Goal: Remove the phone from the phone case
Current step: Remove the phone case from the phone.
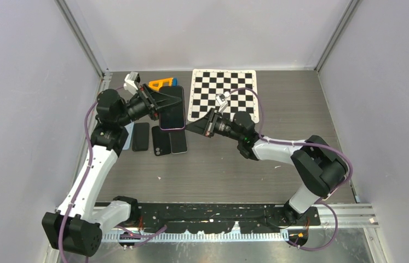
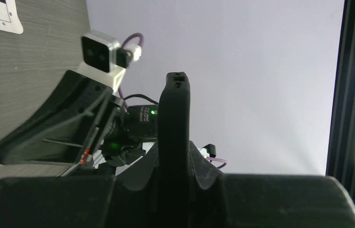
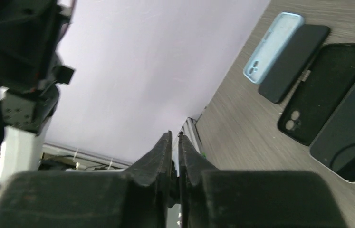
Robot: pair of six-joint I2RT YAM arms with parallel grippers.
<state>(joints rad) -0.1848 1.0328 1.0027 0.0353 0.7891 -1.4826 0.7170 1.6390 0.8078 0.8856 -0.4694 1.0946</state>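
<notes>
Five flat things in all: one in your left gripper, four lying on the table

Your left gripper was clamped on the cased phone, holding it off the table right by the left edge of the one checkerboard mat. Your right gripper had its fingers squeezed almost together with nothing in them, tip just beside the phone's lower right corner. Below sat a tight row: one light blue case, one black slab, one black case and one bare phone. Your open room was the table in front of that row, toward the arm bases.
</notes>
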